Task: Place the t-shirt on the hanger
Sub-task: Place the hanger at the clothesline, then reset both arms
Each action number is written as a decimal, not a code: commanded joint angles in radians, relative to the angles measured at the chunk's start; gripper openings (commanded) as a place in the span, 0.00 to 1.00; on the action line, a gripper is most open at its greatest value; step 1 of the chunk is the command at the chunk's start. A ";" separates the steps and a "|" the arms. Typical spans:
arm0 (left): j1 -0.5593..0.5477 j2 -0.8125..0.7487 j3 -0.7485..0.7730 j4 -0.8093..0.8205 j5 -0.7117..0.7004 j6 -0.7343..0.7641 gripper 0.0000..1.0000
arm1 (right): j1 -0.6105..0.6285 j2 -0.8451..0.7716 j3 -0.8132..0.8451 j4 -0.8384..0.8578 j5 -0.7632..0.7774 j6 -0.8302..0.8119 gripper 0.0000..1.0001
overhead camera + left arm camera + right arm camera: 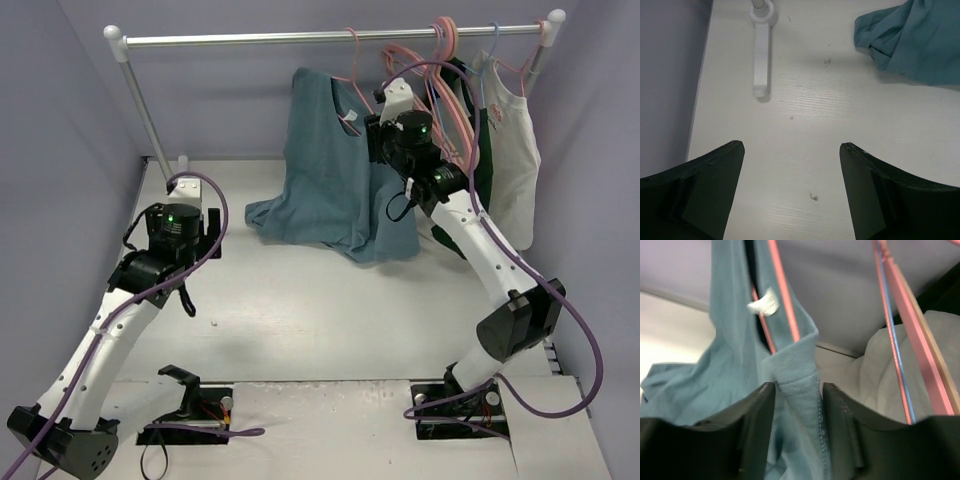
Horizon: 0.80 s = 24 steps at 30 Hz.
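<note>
The t-shirt (pixel 335 170) hangs under the rail (pixel 330 37) with its neck up, and its hem is heaped on the bench (pixel 300 310). Its long axis therefore runs steeply from collar down to hem, with the lower part spilling toward the left arm's side. The hanger (pixel 784 290) passes through the neck opening just beside the white label (pixel 764 304). The shoulder on the left of the overhead view looks carried, presumably so the other shoulder can be worked over the remaining hanger arm. The right gripper (pixel 799 390) is raised at the collar for that purpose. Its jaws stand slightly apart with the ribbed collar band filling the gap between them, and I cannot tell whether they pinch it or merely flank it. The left gripper (pixel 792 145) hovers well above bare bench, its jaws spread wide and holding nothing, well apart from the cloth and seemingly parked out of the way.
</note>
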 commanded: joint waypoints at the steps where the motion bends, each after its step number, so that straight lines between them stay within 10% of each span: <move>1: 0.010 -0.006 0.041 0.012 0.000 -0.024 0.78 | 0.000 -0.126 -0.013 0.150 -0.026 0.029 0.45; 11: 0.012 -0.058 0.196 -0.129 -0.006 -0.031 0.78 | -0.002 -0.426 -0.106 0.118 -0.037 -0.024 0.99; 24: 0.010 -0.274 0.021 -0.214 0.092 -0.069 0.78 | 0.000 -1.028 -0.726 -0.016 0.010 0.045 1.00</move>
